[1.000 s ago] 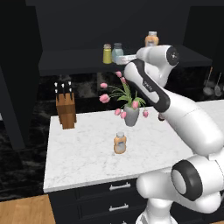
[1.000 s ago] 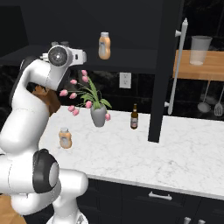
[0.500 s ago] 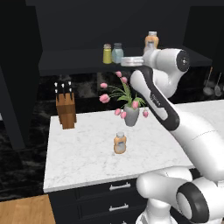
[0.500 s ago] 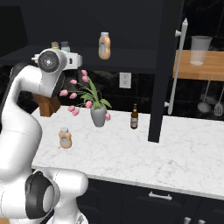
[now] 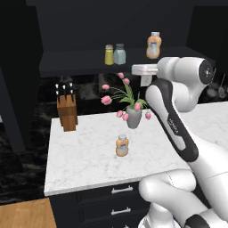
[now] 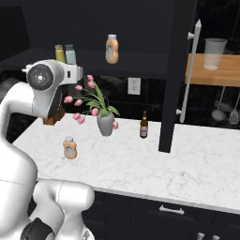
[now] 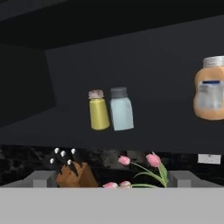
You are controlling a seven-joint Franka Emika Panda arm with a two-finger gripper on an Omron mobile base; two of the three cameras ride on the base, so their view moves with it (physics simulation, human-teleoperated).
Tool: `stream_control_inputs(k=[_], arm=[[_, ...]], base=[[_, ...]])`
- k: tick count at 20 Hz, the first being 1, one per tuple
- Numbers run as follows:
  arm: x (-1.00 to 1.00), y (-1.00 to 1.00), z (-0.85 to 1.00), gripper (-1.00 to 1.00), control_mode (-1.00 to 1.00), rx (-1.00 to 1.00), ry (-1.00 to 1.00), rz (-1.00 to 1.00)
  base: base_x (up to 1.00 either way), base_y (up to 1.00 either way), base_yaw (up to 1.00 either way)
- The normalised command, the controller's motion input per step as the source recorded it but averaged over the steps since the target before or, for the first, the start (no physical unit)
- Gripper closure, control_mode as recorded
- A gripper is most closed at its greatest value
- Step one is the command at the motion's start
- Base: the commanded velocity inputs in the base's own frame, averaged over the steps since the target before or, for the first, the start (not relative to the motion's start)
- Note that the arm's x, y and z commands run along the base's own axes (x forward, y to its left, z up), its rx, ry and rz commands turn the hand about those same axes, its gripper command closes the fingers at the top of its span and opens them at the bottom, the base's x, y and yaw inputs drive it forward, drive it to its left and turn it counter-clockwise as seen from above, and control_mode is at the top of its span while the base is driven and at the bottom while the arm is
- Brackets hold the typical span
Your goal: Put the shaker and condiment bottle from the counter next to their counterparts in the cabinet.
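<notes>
1. Standing on the cabinet (image 5: 67, 62) shelf, the pale blue-grey shaker (image 5: 119, 54) was upright just beside the yellow-green shaker (image 5: 109, 54), the two touching or nearly so.
2. In the hand view the same pair sat side by side, the yellow-green one on the left and the blue-grey one on the right.
3. An orange bottle (image 5: 153, 46) with a grey cap and white label stood on the same shelf, well apart from the shakers.
4. A second orange condiment bottle (image 5: 122, 146) stood upright on the marble desk (image 5: 84, 160), in front of the vase of pink tulips (image 5: 132, 116).
5. The fingers (image 5: 143, 72) were released and spread wide, grasping nothing, held in the air above the tulips and below the shelf.
6. A wooden knife block (image 5: 67, 108) stood near the desk's back left corner in the left base view.
7. A thin dark brown bottle (image 6: 144, 125) stood on the desk beside the tulip vase, in the right base view.
8. A clear container (image 6: 215, 53) rested on a wooden shelf (image 6: 225, 75) past the tall black panel.
</notes>
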Motion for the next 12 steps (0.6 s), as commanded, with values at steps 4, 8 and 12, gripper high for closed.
stream_control_inputs(k=[4,8,12], arm=[[-0.82,-0.13,0.00,-1.00,-1.00,0.03,0.00,0.00],[-0.85,-0.18,0.00,-1.00,-1.00,0.06,0.00,0.00],[-0.73,-0.11,0.00,-1.00,-1.00,0.06,0.02,0.00]], base=[[0.00,0.00,0.00],[0.00,0.00,0.00],[0.00,0.00,0.00]])
